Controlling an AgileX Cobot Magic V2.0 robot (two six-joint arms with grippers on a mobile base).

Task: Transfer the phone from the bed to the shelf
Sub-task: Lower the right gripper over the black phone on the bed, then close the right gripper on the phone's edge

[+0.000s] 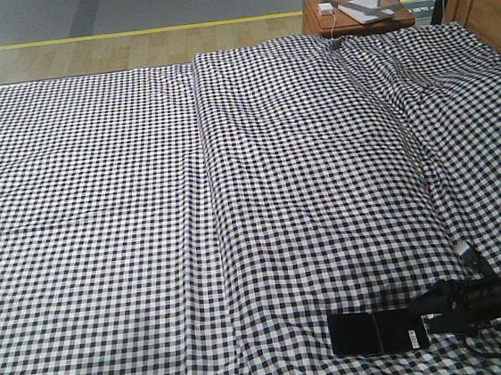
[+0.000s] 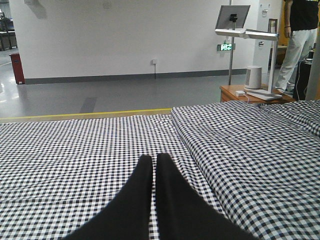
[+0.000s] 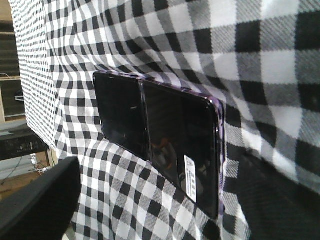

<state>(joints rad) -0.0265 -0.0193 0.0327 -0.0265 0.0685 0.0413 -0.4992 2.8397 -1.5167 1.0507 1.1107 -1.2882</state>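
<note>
Two hands show: the left hand (image 2: pixel 151 159), fingers pressed together, is held level well above the bed (image 1: pixel 101 212), while near the bed's front right corner the phone (image 1: pixel 373 331) lies flat, the right hand (image 1: pixel 432 312) spread at its right end.

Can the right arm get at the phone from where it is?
Likely yes: the right gripper is at the phone, by its stickered end, jaws open, and only the flat bed lies around it.
</note>
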